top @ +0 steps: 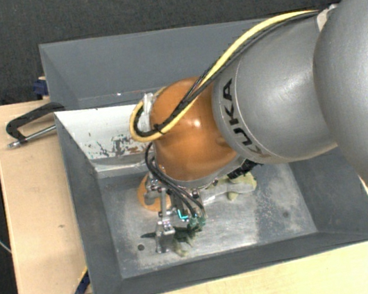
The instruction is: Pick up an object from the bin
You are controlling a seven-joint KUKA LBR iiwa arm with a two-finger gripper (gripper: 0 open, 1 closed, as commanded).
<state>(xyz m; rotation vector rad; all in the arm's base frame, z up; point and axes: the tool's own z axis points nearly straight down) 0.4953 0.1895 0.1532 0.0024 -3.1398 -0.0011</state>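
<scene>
My gripper [166, 236] hangs low in the bin's front left part, under the arm's orange cover. A small dark green thing [192, 226] lies against its right side, with a pale olive scrap [181, 249] just below; whether the gripper holds either I cannot tell. Partly hidden by the gripper's upper part, an orange rounded thing [143, 193] lies to its upper left. A tiny dark bit [142, 247] rests on the floor to the left of the gripper.
A pale yellowish lumpy thing [241, 183] lies right of the gripper, under the arm's edge. The big grey arm and its orange cover hide the middle and back of the bin. The steep left and front walls stand close by.
</scene>
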